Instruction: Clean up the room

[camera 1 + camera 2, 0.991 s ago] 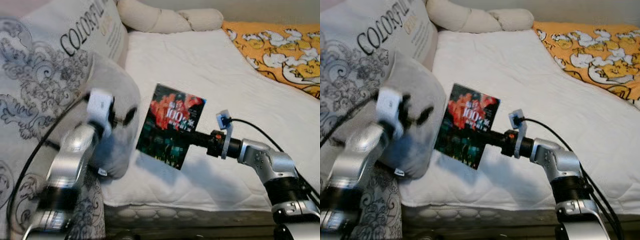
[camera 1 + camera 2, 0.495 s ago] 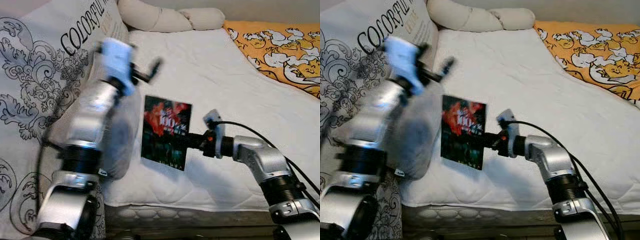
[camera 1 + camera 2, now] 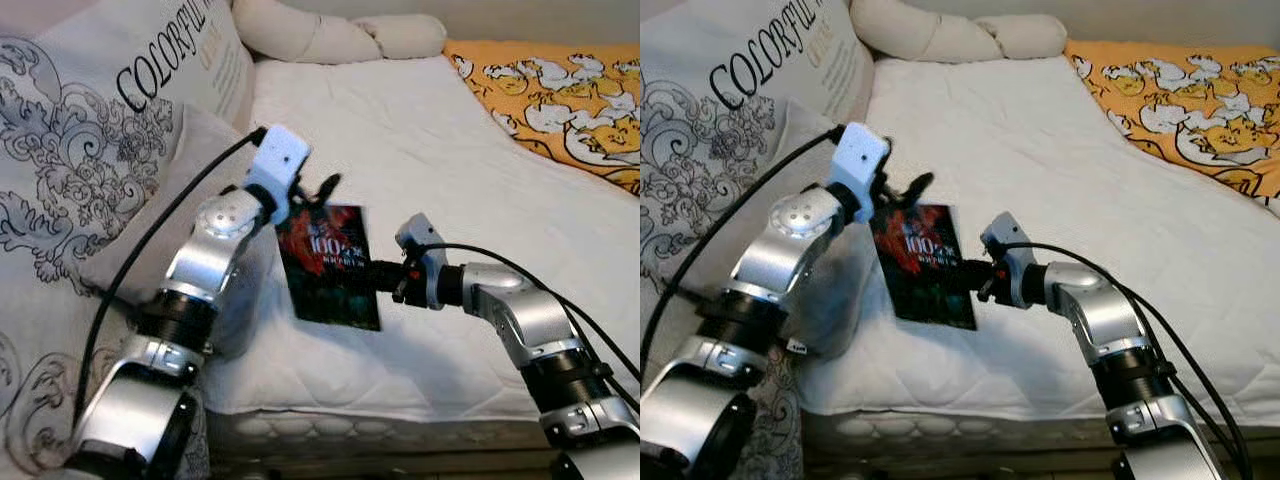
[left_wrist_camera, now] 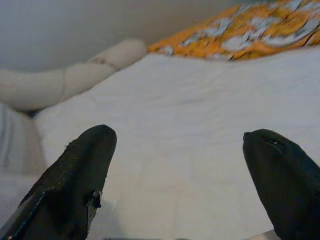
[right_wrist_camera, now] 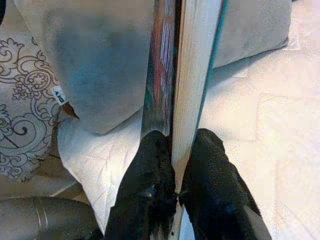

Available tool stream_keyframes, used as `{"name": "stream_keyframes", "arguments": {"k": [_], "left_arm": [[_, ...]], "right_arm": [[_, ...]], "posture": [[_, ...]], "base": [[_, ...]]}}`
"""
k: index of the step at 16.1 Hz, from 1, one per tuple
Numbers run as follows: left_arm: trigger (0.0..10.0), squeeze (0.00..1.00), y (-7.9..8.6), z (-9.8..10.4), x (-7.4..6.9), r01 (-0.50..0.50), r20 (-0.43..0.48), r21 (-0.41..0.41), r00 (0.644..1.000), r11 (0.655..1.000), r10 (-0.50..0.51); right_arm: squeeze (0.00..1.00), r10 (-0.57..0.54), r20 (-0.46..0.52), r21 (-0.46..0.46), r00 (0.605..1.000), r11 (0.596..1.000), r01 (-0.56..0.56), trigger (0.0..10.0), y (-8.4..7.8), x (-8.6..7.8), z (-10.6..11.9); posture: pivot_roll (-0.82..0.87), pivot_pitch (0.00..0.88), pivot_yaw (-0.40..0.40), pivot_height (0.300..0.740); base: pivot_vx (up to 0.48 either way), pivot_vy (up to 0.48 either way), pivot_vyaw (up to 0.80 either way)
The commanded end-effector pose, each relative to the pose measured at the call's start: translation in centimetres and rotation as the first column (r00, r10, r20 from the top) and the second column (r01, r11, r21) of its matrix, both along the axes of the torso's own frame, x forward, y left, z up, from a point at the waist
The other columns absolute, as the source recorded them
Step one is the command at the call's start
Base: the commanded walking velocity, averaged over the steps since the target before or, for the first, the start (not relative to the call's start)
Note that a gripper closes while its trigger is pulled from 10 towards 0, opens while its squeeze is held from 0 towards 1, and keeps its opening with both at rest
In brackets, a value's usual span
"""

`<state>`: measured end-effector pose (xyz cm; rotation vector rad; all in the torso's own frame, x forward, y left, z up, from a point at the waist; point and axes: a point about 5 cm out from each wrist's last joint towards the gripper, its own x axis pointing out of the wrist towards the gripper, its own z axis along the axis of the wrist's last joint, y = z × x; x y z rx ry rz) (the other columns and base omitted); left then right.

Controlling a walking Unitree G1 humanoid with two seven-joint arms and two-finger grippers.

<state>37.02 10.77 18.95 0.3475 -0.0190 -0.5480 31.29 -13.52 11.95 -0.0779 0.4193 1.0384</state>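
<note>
Book (image 3: 332, 268) with a dark red-and-teal cover hangs over the near part of the white mattress (image 3: 430, 150), just beside the grey pillow (image 5: 100, 65), pinched at its edge by the right tool (image 3: 385, 275); the right wrist view shows the two black fingers (image 5: 150, 190) pressed on either side of the covers and pages. The left tool (image 3: 318, 192) sits at the book's top corner on the pillow side, its fingers spread wide, with nothing between them in the left wrist view.

Judging from this, the step is a handover or a two-handed steadying of the book. It would go best if the left tool closes squarely on the cover before the right lets go, since a thin edge grip lets the book pivot. Whether the left fingers already touch the cover is hard to tell.

Beyond the book, the mattress is soft and quilted, so it gives little firm support. Farther from the pillow lie an orange patterned blanket (image 3: 560, 100) and a cream bolster (image 3: 330, 35) at the head; a printed cushion (image 3: 90, 130) stands behind the pillow.
</note>
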Motion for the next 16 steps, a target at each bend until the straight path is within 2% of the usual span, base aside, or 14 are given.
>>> {"name": "stream_keyframes", "arguments": {"k": [1, 8, 16], "left_arm": [[10.0, 0.0, 0.2, -0.7, 0.1, -0.012, -0.03, 0.046, 0.999, 0.999, 0.013], [10.0, 0.0, 1.1, -1.3, 0.3, -0.034, -0.039, 0.086, 0.999, 0.996, 0.038], [10.0, 0.0, 2.0, -2.0, 0.3, -0.05, -0.064, 0.118, 0.996, 0.992, 0.058]], "right_arm": [[0.0, 0.025, 0.107, 0.023, 0.994, 0.999, -0.027, 10.0, 0.4, 0.5, 2.2], [0.0, 0.021, 0.131, 0.023, 0.991, 0.999, -0.024, 10.0, 0.3, 0.8, 2.5], [0.0, -0.019, 0.148, 0.023, 0.989, 1.0, 0.015, 10.0, -0.6, 1.2, 2.9]], "posture": [[-0.03, 0.0, 0.034, 0.74], [-0.03, 0.0, 0.032, 0.74], [-0.03, 0.0, 0.044, 0.74]], "base": [[0.0, 0.0, 0.0], [0.0, 0.0, 0.0], [0.0, 0.0, 0.0]]}}
